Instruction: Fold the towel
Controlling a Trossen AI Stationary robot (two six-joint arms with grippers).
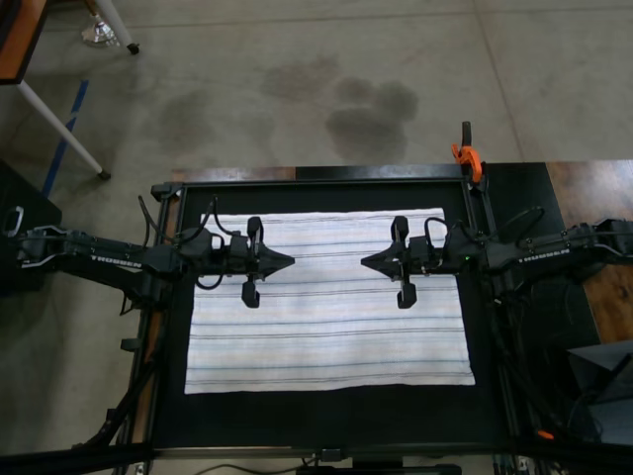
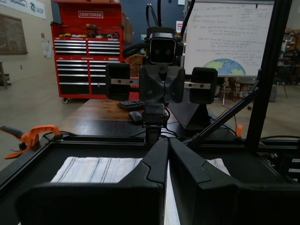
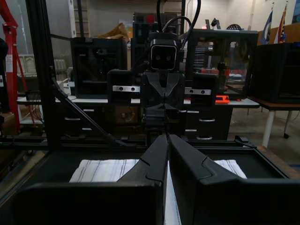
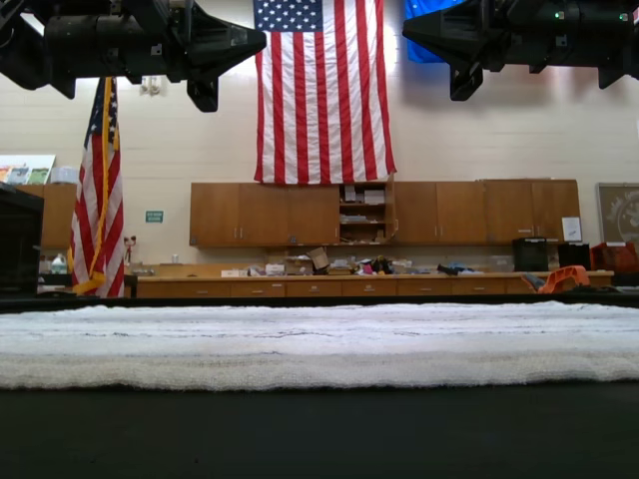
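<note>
The towel [image 1: 326,336], white with thin dark stripes, lies spread flat on the black table mat [image 1: 326,416]. It also shows in the left wrist view as the towel [image 2: 93,168], in the right wrist view as the towel [image 3: 103,169], and edge-on in the exterior view as the towel [image 4: 319,344]. My left gripper [image 1: 292,260] [image 2: 168,139] [image 4: 262,40] hovers over the towel's far half, shut and holding nothing. Facing it tip to tip with a gap between, my right gripper [image 1: 364,262] [image 3: 167,137] [image 4: 407,35] is also shut and holds nothing. Both hang well above the cloth.
An orange clamp [image 1: 467,155] [image 2: 30,138] grips the black frame [image 1: 475,198] at the top view's far right corner. Frame rails run along both sides of the mat. A wooden tabletop [image 1: 603,287] lies at the top view's right, with concrete floor beyond.
</note>
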